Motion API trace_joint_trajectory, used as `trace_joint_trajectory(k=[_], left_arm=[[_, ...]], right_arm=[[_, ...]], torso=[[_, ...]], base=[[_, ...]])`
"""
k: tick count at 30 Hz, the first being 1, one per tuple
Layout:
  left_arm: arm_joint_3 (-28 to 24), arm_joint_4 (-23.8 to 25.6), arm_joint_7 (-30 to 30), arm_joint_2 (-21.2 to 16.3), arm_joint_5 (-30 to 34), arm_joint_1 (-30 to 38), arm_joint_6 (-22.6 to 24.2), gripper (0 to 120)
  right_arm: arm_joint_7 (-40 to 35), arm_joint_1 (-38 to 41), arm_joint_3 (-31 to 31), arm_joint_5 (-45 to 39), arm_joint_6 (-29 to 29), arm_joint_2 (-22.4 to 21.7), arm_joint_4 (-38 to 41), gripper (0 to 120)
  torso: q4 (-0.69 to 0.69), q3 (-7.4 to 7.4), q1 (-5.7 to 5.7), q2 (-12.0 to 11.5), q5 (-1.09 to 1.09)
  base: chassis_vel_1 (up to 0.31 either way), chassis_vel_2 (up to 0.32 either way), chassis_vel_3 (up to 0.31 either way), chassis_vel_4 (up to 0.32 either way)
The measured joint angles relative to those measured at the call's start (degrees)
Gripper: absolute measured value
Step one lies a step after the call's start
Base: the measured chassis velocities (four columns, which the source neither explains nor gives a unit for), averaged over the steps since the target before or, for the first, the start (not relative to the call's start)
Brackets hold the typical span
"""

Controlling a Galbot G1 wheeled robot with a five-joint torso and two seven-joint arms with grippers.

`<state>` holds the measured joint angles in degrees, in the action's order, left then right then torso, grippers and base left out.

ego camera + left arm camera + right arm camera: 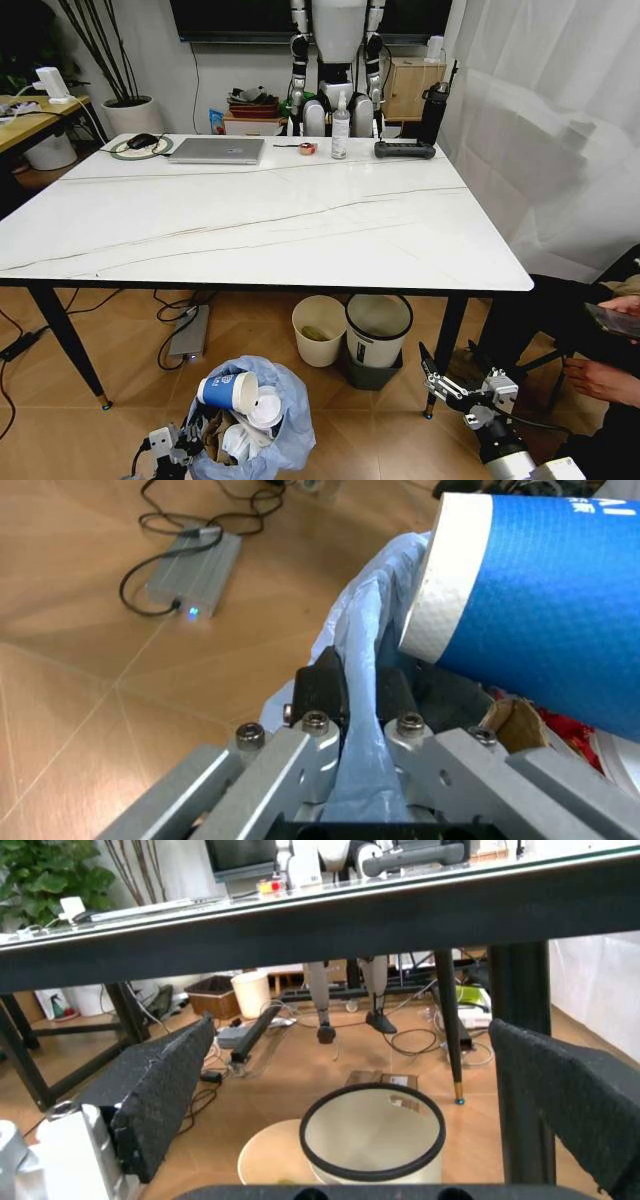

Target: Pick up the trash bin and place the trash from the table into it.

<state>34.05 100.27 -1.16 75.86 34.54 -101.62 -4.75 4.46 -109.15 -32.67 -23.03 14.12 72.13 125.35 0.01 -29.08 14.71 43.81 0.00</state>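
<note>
Two grippers are low by the table (250,225): the left gripper (360,697) is clamped on the blue-bagged trash bin (262,420), already stuffed with trash (240,400) including a blue paper cup (545,622), best lowered level, while the right gripper (462,392) is held wide open, empty.

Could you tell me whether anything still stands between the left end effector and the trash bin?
Nothing does. The left end effector is already shut on the blue bag rim of the trash bin, which sits low by the floor in front of the table, holding a blue cup and other trash.
</note>
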Motion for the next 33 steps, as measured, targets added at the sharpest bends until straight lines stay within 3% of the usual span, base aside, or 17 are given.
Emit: trace_joint_trajectory(k=[25, 33], left_arm=[[1.0, -15.4, 2.8, 1.7, -0.2, 9.1, -2.4, 0], [1.3, -17.6, 3.0, 2.1, -0.1, 10.3, -2.8, 0]], right_arm=[[0.0, 0.0, 0.0, 0.0, 0.0, 0.0, 0.0, 100], [0.0, 0.0, 0.0, 0.0, 0.0, 0.0, 0.0, 100]], torso=[[0.00, 3.74, -2.62, -6.4, 0.00], [0.00, 4.77, -3.32, -8.1, 0.00]], base=[[0.000, 0.000, 0.000, 0.000], [0.000, 0.000, 0.000, 0.000]])
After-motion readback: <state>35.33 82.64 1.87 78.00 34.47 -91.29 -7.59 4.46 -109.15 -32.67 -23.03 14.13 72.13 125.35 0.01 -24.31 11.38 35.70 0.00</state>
